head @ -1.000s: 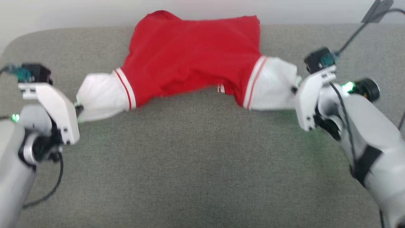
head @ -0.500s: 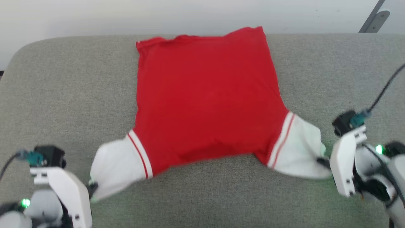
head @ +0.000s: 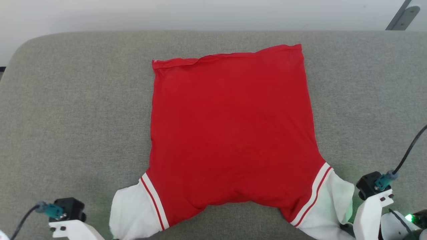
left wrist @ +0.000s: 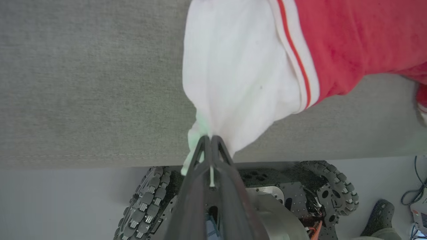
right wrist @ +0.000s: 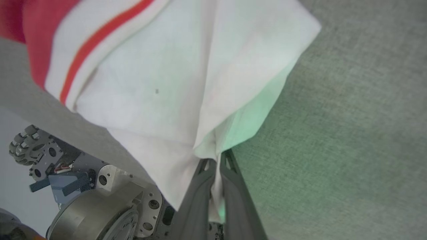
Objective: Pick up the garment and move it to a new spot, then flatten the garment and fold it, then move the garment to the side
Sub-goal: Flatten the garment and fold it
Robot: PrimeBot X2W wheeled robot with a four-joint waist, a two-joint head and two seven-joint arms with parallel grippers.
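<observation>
The garment (head: 230, 126), a red shirt, lies spread flat on the grey padded table (head: 66, 100), hem at the far side and white sleeves toward me. In the left wrist view my left gripper (left wrist: 210, 139) is shut on the bunched tip of one white sleeve (left wrist: 240, 73), right at the table's near edge. My right gripper (right wrist: 217, 160) is shut on the tip of the other white sleeve (right wrist: 160, 76). From the head camera that right gripper (head: 345, 227) sits at the lower right corner, at the sleeve end (head: 330, 203).
The table's near edge (left wrist: 83, 156) runs just past both sleeve tips, with my wheeled base (left wrist: 293, 200) below it. A pale wall stands behind the far edge (head: 200, 31). Bare grey surface lies left (head: 73, 133) and right (head: 367, 100) of the shirt.
Both grippers pulled the sleeves toward the near edge. The shirt's body, bunched at the far edge a second ago, now lies drawn out flat. The head camera's framing also shifted.
</observation>
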